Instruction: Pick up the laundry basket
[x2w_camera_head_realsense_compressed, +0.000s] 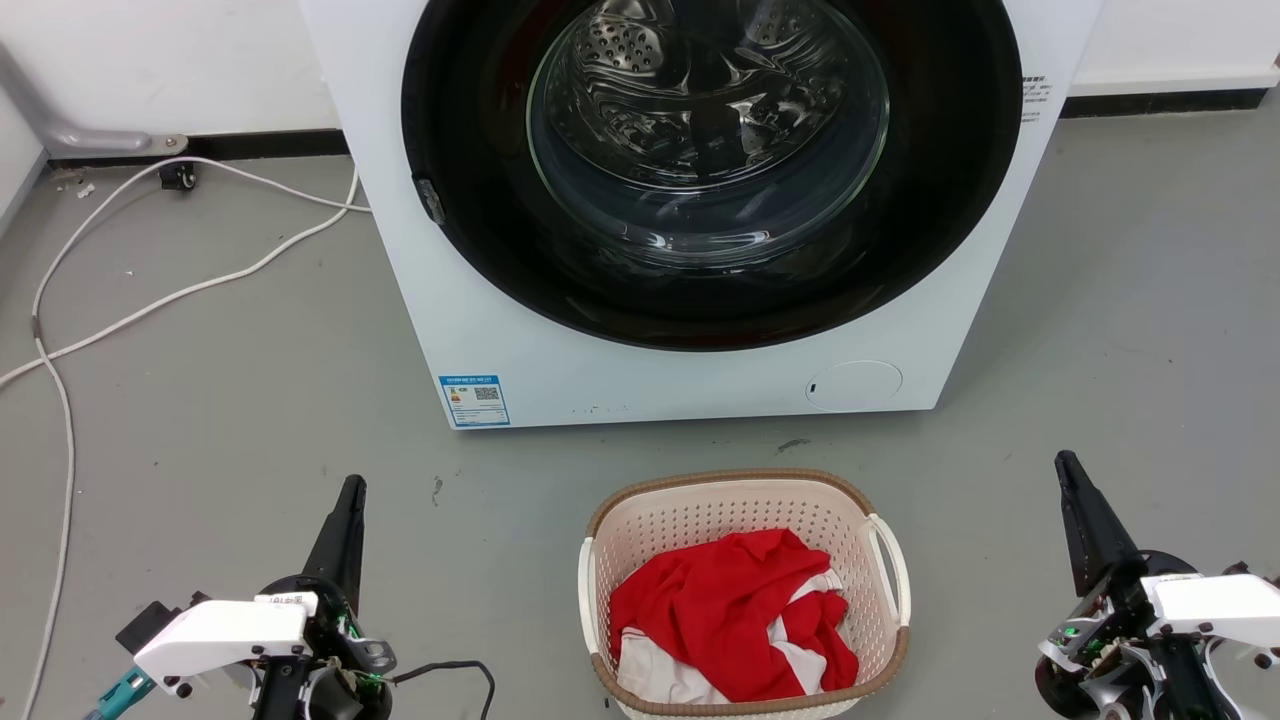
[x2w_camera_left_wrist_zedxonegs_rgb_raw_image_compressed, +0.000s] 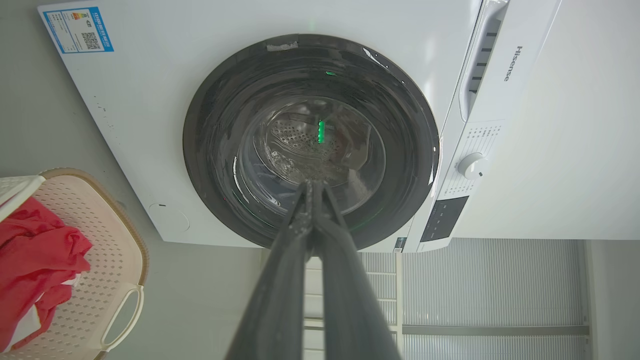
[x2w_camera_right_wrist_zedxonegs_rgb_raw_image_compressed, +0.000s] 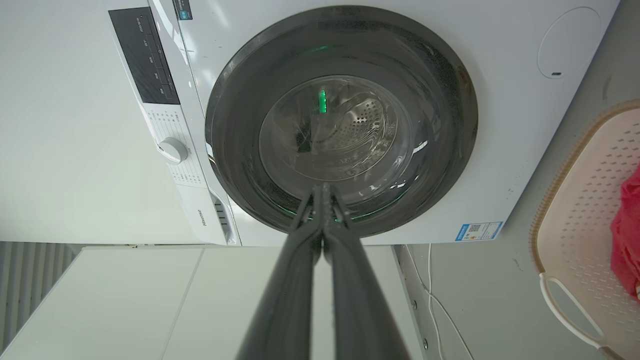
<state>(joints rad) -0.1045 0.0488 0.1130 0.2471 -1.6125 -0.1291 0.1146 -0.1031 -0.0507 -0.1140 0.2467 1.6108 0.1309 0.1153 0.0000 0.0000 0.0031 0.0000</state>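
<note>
laundry basket (x2w_camera_head_realsense_compressed: 720, 522) — on floor just before the washer (x2w_camera_head_realsense_compressed: 520, 330) door, loop handles (x2w_camera_head_realsense_compressed: 890, 565) sideways, apparently suiting a two-arm lift | left gripper (x2w_camera_head_realsense_compressed: 352, 490): off washer's left corner, fingers pressed together, empty | right gripper (x2w_camera_head_realsense_compressed: 1066, 466): off washer's right corner — likewise closed, empty | reach not yet begun

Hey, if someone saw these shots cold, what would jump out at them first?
The washer's big dark porthole dominates the top of the head view, steel drum glinting behind its glass. Right before it on the grey floor sits the laundry basket, red and white cloth bunched inside. The left gripper and right gripper flank the basket, both shut, touching nothing.
</note>
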